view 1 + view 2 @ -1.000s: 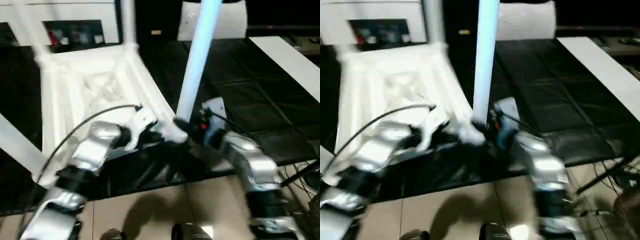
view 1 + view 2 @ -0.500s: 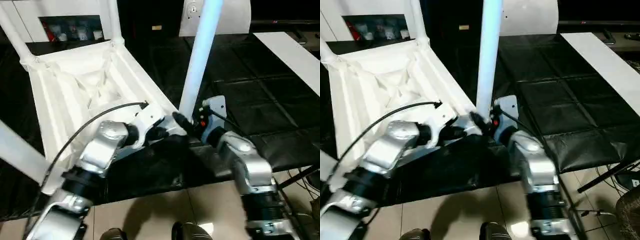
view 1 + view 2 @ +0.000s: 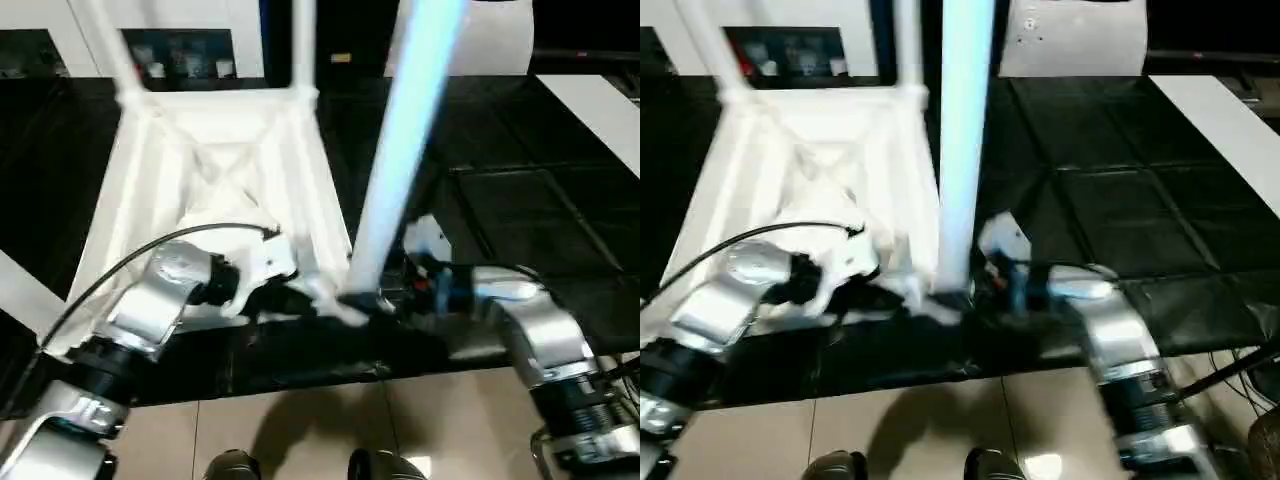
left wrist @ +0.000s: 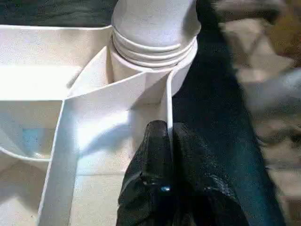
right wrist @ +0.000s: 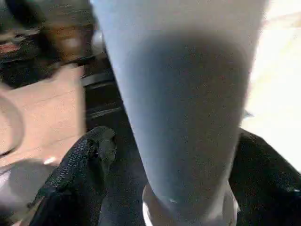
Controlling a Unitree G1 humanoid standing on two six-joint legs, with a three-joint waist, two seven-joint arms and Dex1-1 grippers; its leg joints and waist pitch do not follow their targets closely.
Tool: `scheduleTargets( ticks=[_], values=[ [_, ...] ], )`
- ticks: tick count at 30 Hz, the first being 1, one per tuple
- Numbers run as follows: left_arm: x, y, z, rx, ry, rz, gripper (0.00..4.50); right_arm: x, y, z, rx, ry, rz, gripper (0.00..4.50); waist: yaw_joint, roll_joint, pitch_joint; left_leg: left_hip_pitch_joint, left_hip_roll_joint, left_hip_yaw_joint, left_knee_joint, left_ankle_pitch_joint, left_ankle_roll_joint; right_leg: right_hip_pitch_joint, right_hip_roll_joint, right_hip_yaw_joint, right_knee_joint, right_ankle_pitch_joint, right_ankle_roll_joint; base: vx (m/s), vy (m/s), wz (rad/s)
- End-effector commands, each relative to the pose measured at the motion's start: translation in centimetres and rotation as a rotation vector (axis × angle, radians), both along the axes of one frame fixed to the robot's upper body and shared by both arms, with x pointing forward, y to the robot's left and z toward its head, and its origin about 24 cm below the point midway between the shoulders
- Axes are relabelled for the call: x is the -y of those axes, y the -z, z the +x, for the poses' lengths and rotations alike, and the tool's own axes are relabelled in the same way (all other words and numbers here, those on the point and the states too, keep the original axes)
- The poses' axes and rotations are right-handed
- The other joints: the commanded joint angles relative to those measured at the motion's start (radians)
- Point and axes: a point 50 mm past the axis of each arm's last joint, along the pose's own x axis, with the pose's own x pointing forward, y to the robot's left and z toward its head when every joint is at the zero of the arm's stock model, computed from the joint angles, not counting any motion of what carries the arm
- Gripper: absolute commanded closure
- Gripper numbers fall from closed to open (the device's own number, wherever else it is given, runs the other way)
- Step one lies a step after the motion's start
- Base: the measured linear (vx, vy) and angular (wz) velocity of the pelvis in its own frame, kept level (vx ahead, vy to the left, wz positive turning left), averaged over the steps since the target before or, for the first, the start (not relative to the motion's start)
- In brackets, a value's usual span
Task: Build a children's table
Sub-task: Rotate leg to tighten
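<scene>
White plastic tabletop (image 3: 200,170) upside down on black mat (image 3: 520,200), ribs up; left gripper (image 4: 167,141) pinched shut on rim wall at 6 o'clock corner; right gripper (image 5: 169,188) spread around one leg (image 3: 405,150) standing in that socket; two more legs (image 3: 300,45) upright at 12 o'clock corners.

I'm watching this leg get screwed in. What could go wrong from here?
The leg leans in its corner socket with threads still showing, so it may cross-thread or wobble. The left pincer pinches only the thin tabletop rim, which could slip. The right pincer straddles the leg loosely and may lose it.
</scene>
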Motion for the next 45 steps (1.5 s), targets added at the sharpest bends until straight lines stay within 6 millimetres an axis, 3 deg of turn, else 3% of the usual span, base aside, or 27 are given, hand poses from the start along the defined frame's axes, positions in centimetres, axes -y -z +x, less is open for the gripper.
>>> scheduleTargets(
  ticks=[1,6,7,13,19,26,30,32,34,36,37,41,43,45],
  values=[
    [1.0,-0.5,-0.4,0.008,0.127,-0.012,4.50,-0.2,0.1,-0.5,-0.031,-0.101,0.000,1.16,-0.003,0.001,-0.069,0.012,0.021,0.007,-0.056,-0.127,0.096,0.064,-0.057,0.032,-0.054,-0.125,-0.259,0.000,0.000,0.00],
    [0.5,-0.6,-0.6,-0.013,0.187,0.012,4.50,0.1,0.4,-0.4,-0.058,-0.176,-0.044,1.32,0.002,-0.002,-0.068,0.011,0.022,0.007,-0.056,-0.141,0.078,0.063,-0.059,0.032,-0.055,-0.170,-0.250,0.000,0.000,0.00],
    [0.5,-0.6,-0.6,-0.013,0.188,0.012,4.50,0.2,0.5,-0.3,-0.060,-0.180,-0.045,1.58,0.003,-0.001,-0.068,0.010,0.022,0.007,-0.056,-0.146,0.073,0.062,-0.058,0.032,-0.056,-0.184,-0.249,0.000,0.000,0.00],
    [0.6,-0.7,-0.3,-0.008,0.199,0.010,4.50,0.2,0.4,-0.2,-0.096,-0.242,-0.056,2.06,0.009,-0.002,-0.066,0.011,0.022,0.005,-0.057,-0.173,0.055,0.061,-0.059,0.033,-0.060,-0.244,-0.229,0.000,0.000,0.00],
    [0.4,-0.6,-0.2,-0.003,0.199,0.013,4.50,0.1,0.4,-0.2,-0.106,-0.271,-0.055,2.36,0.014,-0.002,-0.068,0.011,0.022,0.007,-0.055,-0.157,0.059,0.059,-0.057,0.032,-0.056,-0.206,-0.238,0.000,0.000,0.00],
    [0.2,-0.4,0.0,0.010,0.158,0.015,4.50,-0.2,0.3,-0.6,-0.119,-0.286,-0.033,2.41,0.015,-0.004,-0.065,0.011,0.022,0.006,-0.056,-0.163,0.058,0.059,-0.057,0.032,-0.059,-0.235,-0.226,0.000,0.000,0.00],
    [1.0,-0.6,0.4,0.026,0.027,-0.040,4.50,-1.4,0.2,-1.0,-0.161,-0.134,0.057,2.41,0.016,-0.004,-0.060,0.009,0.022,0.004,-0.061,-0.173,0.043,0.059,-0.056,0.034,-0.063,-0.269,-0.208,0.000,0.000,0.00],
    [1.5,-0.6,0.6,0.025,-0.026,-0.057,4.50,-2.0,0.4,-1.0,-0.162,-0.069,0.054,2.41,0.008,-0.005,-0.056,0.008,0.018,0.000,-0.065,-0.217,0.022,0.057,-0.058,0.032,-0.074,-0.375,-0.173,0.000,0.000,0.00],
    [3.1,-0.7,1.0,0.011,-0.140,-0.122,4.50,-3.5,1.1,-0.6,-0.169,0.102,0.036,2.41,0.002,-0.002,-0.053,0.011,0.016,-0.001,-0.066,-0.236,0.005,0.050,-0.057,0.033,-0.081,-0.428,-0.153,0.000,0.000,0.00],
    [3.7,-0.6,1.1,0.010,-0.170,-0.134,4.50,-4.3,1.2,-0.2,-0.185,0.183,0.054,2.41,-0.013,-0.007,-0.054,-0.001,0.009,-0.008,-0.070,-0.240,-0.009,0.060,-0.058,0.027,-0.083,-0.490,-0.121,0.000,0.000,0.00],
    [3.8,-0.6,1.1,0.010,-0.175,-0.135,4.50,-4.4,1.2,-0.1,-0.186,0.195,0.055,2.41,-0.025,-0.008,-0.054,-0.003,0.009,-0.010,-0.071,-0.238,-0.009,0.058,-0.058,0.026,-0.088,-0.512,-0.103,0.000,0.000,0.00],
    [5.8,-0.7,1.9,0.017,-0.301,-0.156,4.50,-6.6,1.6,1.5,-0.219,0.503,0.044,2.41,-0.054,-0.007,-0.056,-0.003,0.004,-0.009,-0.066,-0.224,-0.006,0.051,-0.055,0.028,-0.091,-0.507,-0.102,0.000,0.000,0.00],
    [6.1,-0.8,2.1,0.024,-0.339,-0.163,4.50,-7.1,1.6,1.8,-0.225,0.557,0.046,2.41,-0.058,-0.005,-0.058,0.000,0.005,-0.010,-0.066,-0.226,-0.005,0.050,-0.054,0.027,-0.093,-0.496,-0.100,0.000,0.000,0.00],
    [6.7,-1.1,2.5,0.027,-0.401,-0.175,4.50,-7.8,1.6,2.1,-0.225,0.624,0.041,2.41,-0.061,-0.002,-0.057,0.003,0.007,-0.007,-0.065,-0.226,-0.003,0.046,-0.052,0.029,-0.091,-0.443,-0.120,0.000,0.000,0.00]
  ],
)
